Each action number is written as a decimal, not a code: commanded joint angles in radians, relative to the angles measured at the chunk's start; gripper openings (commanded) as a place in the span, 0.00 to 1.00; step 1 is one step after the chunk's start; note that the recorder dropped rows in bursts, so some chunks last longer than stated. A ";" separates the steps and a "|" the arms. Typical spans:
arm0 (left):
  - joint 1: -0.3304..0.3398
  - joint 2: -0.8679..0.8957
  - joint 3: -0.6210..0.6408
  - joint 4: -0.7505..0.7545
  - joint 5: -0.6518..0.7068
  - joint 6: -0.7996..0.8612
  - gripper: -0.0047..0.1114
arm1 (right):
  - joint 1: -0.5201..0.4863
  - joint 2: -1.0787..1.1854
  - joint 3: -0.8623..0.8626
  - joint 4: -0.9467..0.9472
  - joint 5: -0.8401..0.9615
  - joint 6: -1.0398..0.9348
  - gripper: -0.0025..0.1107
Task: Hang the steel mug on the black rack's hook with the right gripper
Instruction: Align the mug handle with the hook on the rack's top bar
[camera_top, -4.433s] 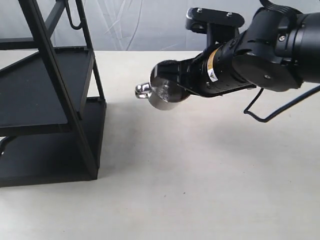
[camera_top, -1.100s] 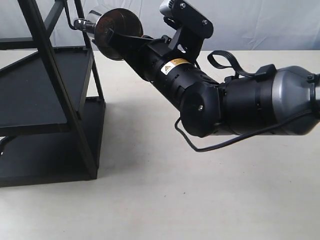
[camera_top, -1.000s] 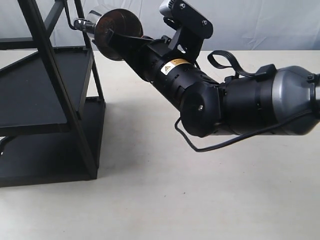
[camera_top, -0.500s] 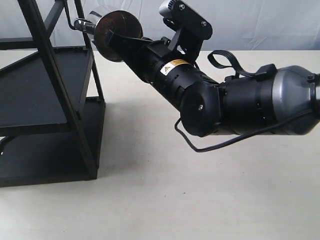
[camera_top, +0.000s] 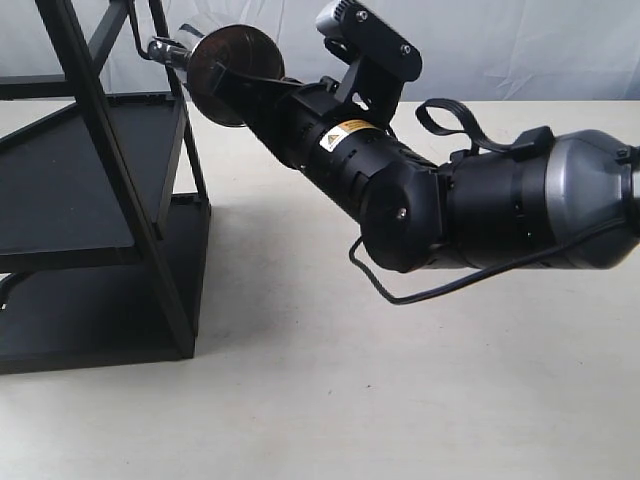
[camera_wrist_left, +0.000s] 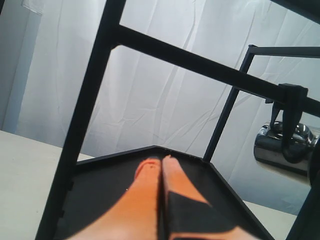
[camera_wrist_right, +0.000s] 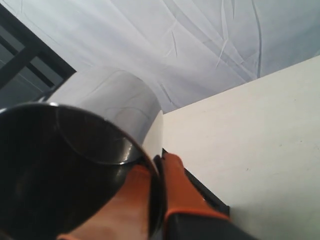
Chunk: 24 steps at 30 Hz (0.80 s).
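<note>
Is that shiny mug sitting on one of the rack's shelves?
No, the steel mug is held up in the air by the right hand, above the shelf.

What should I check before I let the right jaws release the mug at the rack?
1. Right gripper shut on steel mug rim: ok.
2. Mug handle around the hook: looks threaded, ok.
3. Handle resting its weight on the hook: cannot tell.
4. Mug clear of the black rack bars: cannot tell.
5. Left gripper shut, apart from the mug: ok.
</note>
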 joint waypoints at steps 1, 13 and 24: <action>-0.002 0.004 -0.002 0.004 -0.001 0.000 0.04 | 0.007 0.011 0.012 -0.053 0.121 -0.039 0.02; -0.002 0.004 -0.002 0.004 -0.001 0.000 0.04 | 0.007 0.011 0.012 -0.053 0.138 -0.036 0.02; -0.002 0.004 -0.002 0.004 -0.001 0.000 0.04 | 0.007 0.011 0.012 -0.060 0.155 -0.036 0.02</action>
